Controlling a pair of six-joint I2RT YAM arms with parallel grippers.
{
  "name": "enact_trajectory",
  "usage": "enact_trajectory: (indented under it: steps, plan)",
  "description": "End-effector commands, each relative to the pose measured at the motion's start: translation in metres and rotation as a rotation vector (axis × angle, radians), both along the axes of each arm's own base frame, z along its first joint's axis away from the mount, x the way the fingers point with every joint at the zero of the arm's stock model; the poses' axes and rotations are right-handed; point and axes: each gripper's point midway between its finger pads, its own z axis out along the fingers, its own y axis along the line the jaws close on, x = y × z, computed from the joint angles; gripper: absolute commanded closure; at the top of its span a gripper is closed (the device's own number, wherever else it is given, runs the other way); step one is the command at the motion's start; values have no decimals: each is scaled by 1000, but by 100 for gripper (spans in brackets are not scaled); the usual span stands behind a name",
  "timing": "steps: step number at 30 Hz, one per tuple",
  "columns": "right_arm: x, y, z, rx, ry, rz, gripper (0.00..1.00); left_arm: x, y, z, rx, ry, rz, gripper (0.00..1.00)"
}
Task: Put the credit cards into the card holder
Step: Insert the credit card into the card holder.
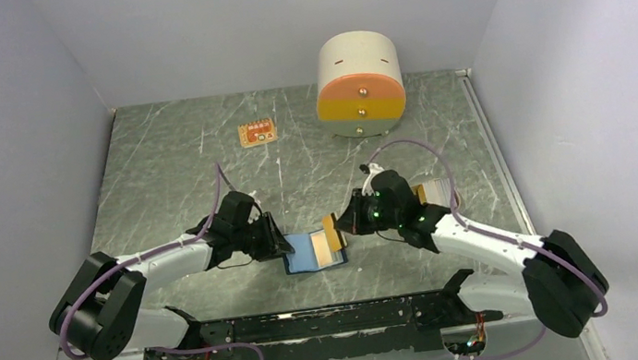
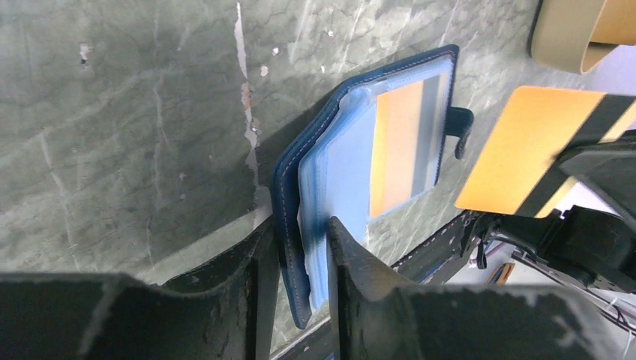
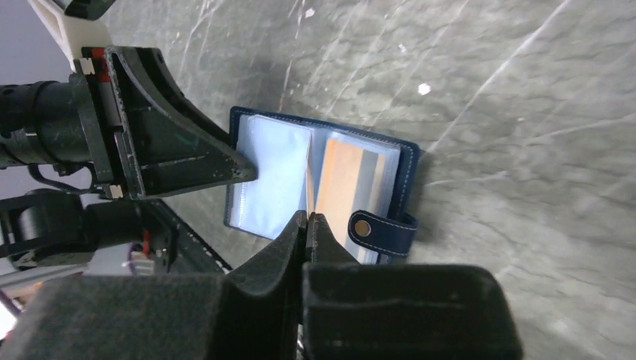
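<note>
The right pincer was fully closed on one credit card, held on edge and projecting forward. Just ahead and below, the open card holder lay on the table. Beyond, the left pincer was closing on the holder's far edge.

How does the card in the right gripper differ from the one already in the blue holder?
The held card is pinched in the right gripper, on edge over the card holder; the sleeved card lies flat inside it. The held card is bare, the sleeved card behind clear plastic. Both are orange-tan with a dark stripe.
</note>
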Motion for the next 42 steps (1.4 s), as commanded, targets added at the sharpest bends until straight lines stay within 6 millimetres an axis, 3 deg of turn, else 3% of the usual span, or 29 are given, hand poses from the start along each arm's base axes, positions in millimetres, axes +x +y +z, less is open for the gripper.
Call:
enact_trajectory:
  steps: [1,9,22,34,42]
  plan:
    - [1,37,23,221,-33,61,100,5,5,3,17,-12,37,68]
    - [-12,49,-2,266,10,57,100,4,6,-3,20,2,44,68]
    - [-13,45,-50,240,83,2,100,3,7,-6,19,9,38,71]
    - [-14,38,-63,255,119,-62,100,-2,8,-14,8,24,38,71]
    - [-19,45,-63,314,142,-49,100,-3,7,-17,5,28,33,72]
